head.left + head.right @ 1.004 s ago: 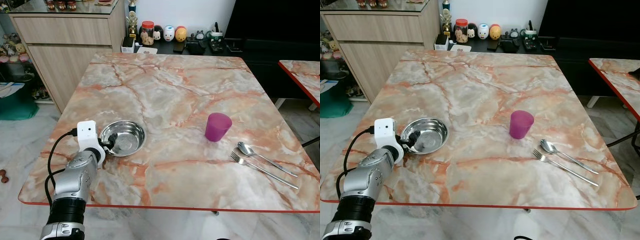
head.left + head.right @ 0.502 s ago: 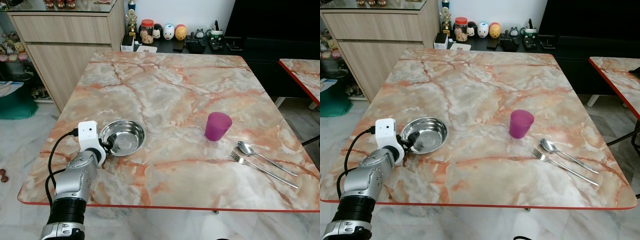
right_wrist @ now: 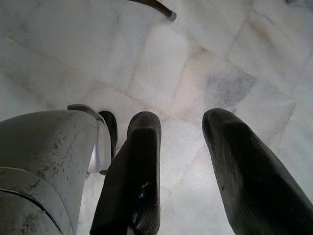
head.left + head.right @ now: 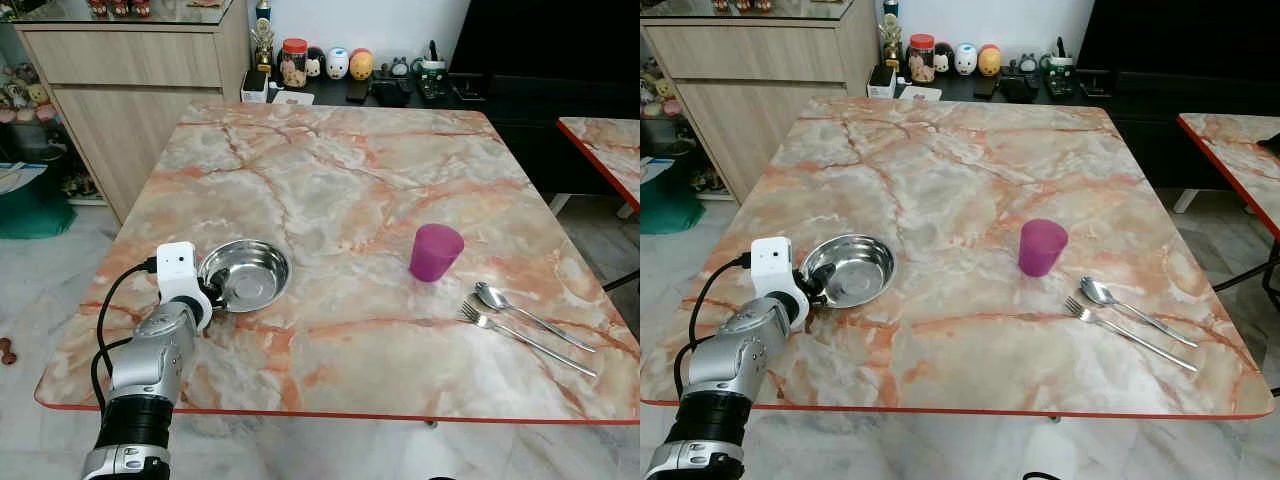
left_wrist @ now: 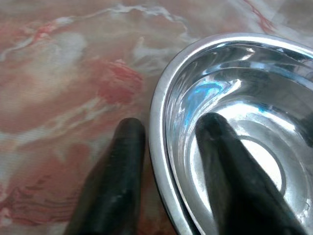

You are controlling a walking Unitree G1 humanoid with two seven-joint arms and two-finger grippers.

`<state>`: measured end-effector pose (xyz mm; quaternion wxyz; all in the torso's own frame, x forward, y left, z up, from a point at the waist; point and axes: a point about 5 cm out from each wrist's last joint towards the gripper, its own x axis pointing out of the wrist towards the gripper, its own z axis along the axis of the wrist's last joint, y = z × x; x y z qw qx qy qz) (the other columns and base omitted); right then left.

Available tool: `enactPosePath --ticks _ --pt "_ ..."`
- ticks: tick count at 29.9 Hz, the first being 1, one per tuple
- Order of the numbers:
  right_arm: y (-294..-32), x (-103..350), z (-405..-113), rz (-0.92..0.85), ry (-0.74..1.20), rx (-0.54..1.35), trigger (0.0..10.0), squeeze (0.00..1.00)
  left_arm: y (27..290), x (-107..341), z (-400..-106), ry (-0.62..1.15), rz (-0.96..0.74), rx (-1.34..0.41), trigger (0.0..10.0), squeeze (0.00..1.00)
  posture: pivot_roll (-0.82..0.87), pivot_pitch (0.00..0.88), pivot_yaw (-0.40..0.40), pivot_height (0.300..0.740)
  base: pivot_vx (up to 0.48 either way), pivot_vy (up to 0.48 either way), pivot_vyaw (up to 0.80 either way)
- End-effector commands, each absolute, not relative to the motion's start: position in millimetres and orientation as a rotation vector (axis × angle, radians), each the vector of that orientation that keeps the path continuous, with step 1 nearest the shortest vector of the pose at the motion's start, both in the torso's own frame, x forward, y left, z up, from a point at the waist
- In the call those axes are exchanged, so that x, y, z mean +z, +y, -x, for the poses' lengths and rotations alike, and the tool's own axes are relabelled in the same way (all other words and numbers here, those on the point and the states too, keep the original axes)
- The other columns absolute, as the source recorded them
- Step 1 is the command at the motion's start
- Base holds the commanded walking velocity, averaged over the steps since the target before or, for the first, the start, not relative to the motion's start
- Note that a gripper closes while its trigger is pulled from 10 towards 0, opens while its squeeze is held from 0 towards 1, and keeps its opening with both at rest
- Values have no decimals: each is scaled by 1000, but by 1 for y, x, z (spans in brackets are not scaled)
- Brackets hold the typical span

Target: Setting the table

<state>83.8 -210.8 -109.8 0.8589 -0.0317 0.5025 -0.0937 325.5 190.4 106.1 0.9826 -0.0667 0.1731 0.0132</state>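
A steel bowl (image 4: 250,272) sits on the marble table (image 4: 330,180) near its left front edge. My left gripper (image 4: 214,291) is at the bowl's near-left rim and stands open. In the left wrist view one finger (image 5: 220,161) is inside the bowl (image 5: 254,107) and the other finger (image 5: 117,166) is outside, against the rim. A purple cup (image 4: 436,252) stands upright to the right of centre. A spoon (image 4: 497,298) and a fork (image 4: 525,342) lie side by side at the front right. My right gripper (image 3: 181,122) hangs open above the white floor tiles.
A wooden sideboard (image 4: 130,70) stands at the back left. A low dark shelf with jars and figurines (image 4: 340,68) runs behind the table. A second marble table (image 4: 610,150) shows at the right edge. A green bin (image 4: 30,205) is on the floor to the left.
The view has shifted slightly. The left gripper and the bowl stay in nearly the same place on the table.
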Motion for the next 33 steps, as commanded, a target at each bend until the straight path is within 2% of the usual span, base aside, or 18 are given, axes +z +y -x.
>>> enactPosePath --ticks 1,15,20,25,26,27,28,29,33 --pt "-213 -111 -80 66 1071 -206 10000 0 190 107 -326 346 138 35 0 0 12 0 -65 740 0 0 0" --pt "-214 -110 -80 58 1070 -221 10000 0 194 106 -322 332 156 67 0 0 14 0 -72 740 0 0 0" --pt "-219 -109 -83 52 1066 -259 10000 0 203 113 -322 263 179 113 0 0 16 0 -75 740 0 0 0" --pt "-222 -108 -85 61 1069 -268 10000 0 200 119 -320 180 223 99 0 0 13 0 -77 740 0 0 0" --pt "-223 -108 -86 67 1071 -267 10000 0 193 125 -318 110 260 55 1059 0 13 0 -77 740 0 0 0" --pt "-223 -108 -86 67 1073 -268 10000 0 190 127 -317 88 262 46 3843 0 14 0 -82 740 0 0 0" --pt "-223 -108 -86 67 1073 -268 10000 0 190 127 -317 88 262 46 3843 0 14 0 -82 740 0 0 0" --pt "-223 -108 -86 68 1074 -269 10000 0 188 128 -315 70 266 42 10000 0 15 0 -83 740 0 0 0" --pt "-224 -108 -87 57 1077 -291 10000 0 185 132 -311 2 304 45 10000 0 16 0 -88 740 0 0 0"
